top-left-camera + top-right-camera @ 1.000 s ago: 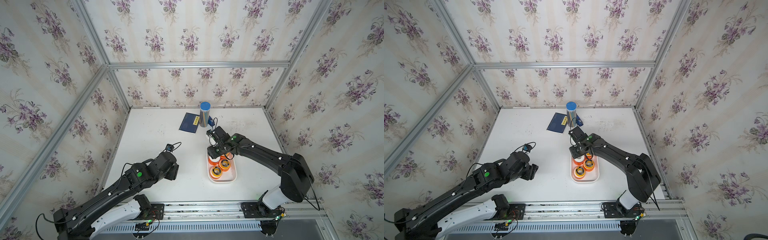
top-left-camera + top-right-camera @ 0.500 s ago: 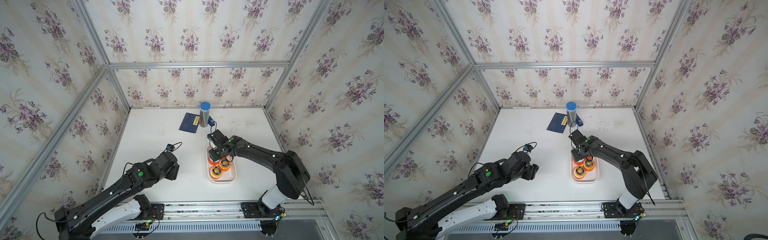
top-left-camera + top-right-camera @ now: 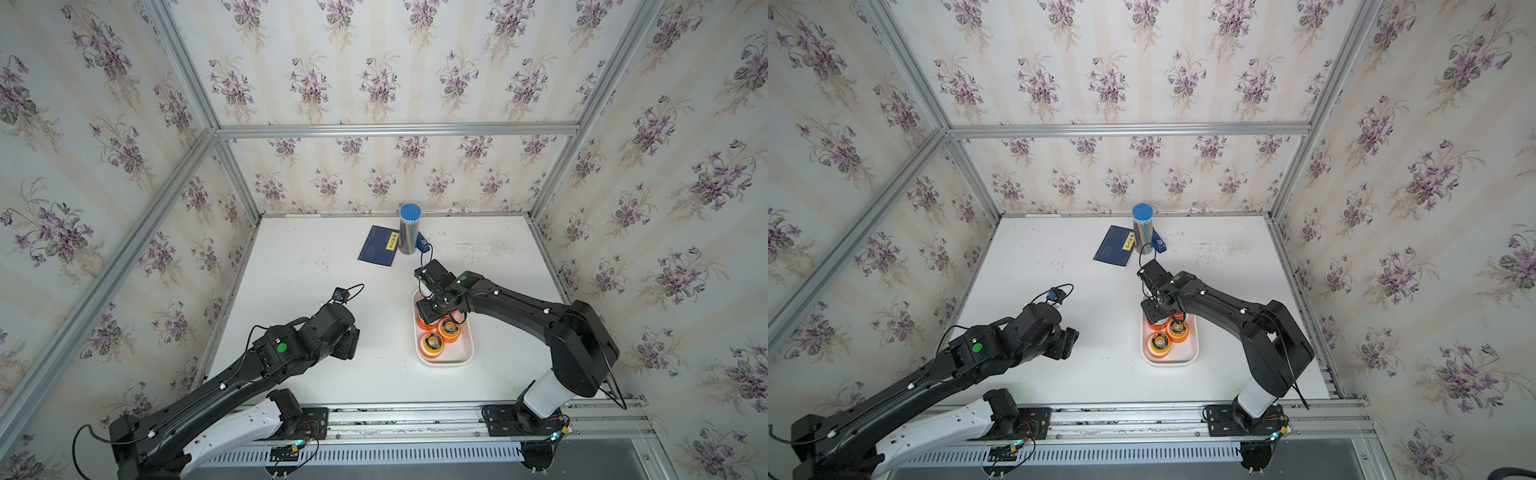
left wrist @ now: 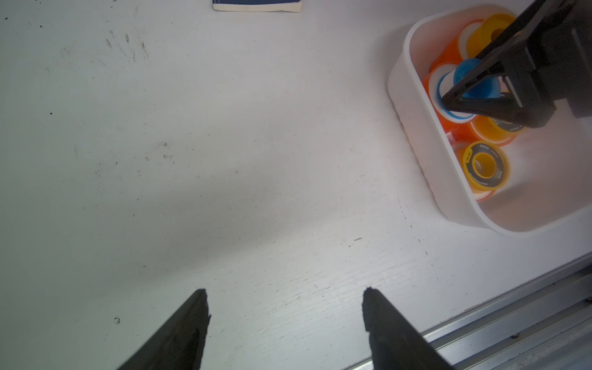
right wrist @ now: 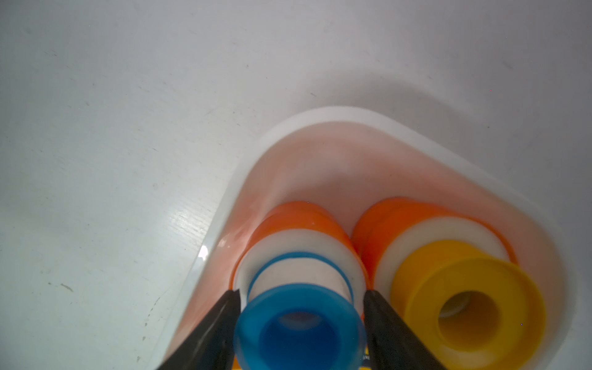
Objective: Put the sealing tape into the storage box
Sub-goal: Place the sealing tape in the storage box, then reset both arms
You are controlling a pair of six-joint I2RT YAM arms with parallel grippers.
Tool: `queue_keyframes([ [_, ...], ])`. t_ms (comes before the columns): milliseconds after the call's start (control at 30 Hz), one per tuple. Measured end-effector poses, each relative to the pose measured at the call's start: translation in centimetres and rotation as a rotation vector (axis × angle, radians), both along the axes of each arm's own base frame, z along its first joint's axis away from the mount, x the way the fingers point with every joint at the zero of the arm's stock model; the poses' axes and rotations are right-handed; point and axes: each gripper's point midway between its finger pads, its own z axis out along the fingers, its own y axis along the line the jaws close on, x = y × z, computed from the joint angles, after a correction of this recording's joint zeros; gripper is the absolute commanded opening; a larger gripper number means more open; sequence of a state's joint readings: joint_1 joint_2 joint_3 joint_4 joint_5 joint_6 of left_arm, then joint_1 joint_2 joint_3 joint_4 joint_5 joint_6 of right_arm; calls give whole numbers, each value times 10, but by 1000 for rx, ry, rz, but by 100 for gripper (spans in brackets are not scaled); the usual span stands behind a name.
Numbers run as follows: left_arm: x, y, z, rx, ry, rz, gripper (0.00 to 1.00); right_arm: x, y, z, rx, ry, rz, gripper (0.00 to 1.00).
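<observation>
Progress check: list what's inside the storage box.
Orange-rimmed rolls, a yellow roll, two black-centred rolls, a blue-and-white roll flanked by the right gripper. Anything underneath is hidden.

From the centre of the table, the storage box lies at four o'clock, sealing tape rolls piled inside. The right gripper hangs over the box's twelve o'clock end, one roll between its fingers, atop another. The left gripper hovers at the box's nine o'clock, well apart. The notebook lies at the table's twelve o'clock, the cylinder standing at its three o'clock.
</observation>
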State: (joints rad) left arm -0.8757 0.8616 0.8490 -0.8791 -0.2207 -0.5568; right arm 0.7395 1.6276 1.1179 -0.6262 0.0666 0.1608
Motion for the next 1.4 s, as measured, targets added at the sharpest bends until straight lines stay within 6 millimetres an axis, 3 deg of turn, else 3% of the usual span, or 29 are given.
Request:
queue_keyframes([
  [167,1,2,1,2,-10,7,84,3,2,18,34,-43,-4,71],
  [267,3,3,6,-3,-29,18,94,6,1,37,63,-89,-20,73],
  [333,8,6,13,-4,-64,37,100,11,1,56,100,-145,-36,74],
  [433,20,16,27,9,-142,103,100,21,-3,97,173,-283,-90,76],
  [533,36,27,44,22,-250,180,100,27,-22,139,239,-462,-169,83],
  [633,54,46,58,78,-372,278,100,28,-58,159,265,-627,-295,92],
  [767,73,83,45,209,-456,420,100,23,-114,144,248,-767,-488,99],
  [900,88,121,15,287,-454,549,100,14,-162,101,160,-848,-627,100],
  [1000,96,134,-16,346,-418,554,100,9,-193,72,99,-882,-725,100],
  [1067,102,139,-25,365,-389,542,100,8,-212,58,45,-877,-777,100],
  [1233,132,147,-28,330,-419,530,100,22,-236,63,21,-919,-884,100],
  [1400,147,173,-73,336,-356,527,100,21,-253,34,-12,-933,-897,100],
])
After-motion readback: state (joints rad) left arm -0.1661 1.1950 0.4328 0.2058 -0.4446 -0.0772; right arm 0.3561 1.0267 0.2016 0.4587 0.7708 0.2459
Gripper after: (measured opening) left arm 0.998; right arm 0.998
